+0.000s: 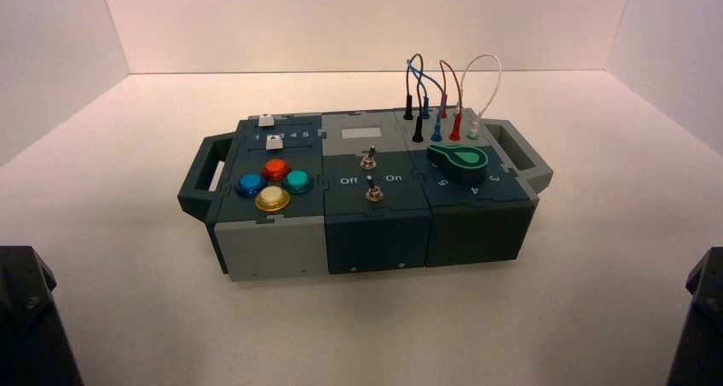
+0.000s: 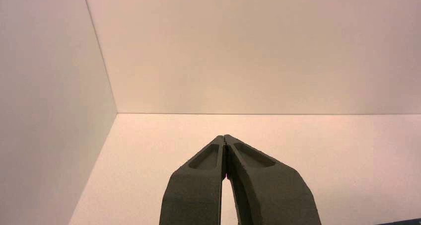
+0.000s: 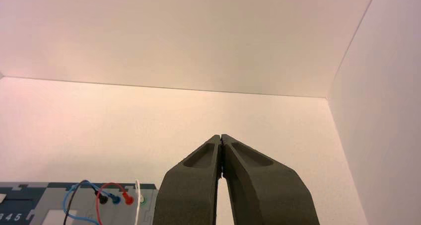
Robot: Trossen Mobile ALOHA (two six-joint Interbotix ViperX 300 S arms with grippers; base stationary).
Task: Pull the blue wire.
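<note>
The blue wire loops above the box's far right corner, with its two blue plugs standing in sockets between the black-plugged wire and the red wire. It also shows in the right wrist view, low and to the side of the fingers. My left gripper is shut and empty, facing bare floor and wall. My right gripper is shut and empty, well short of the wires. In the high view both arms sit parked at the near corners, left arm and right arm.
The box stands in the middle, slightly turned. A black wire, red wire and white wire flank the blue one. A green knob, two toggle switches and coloured buttons sit on top. White walls enclose the area.
</note>
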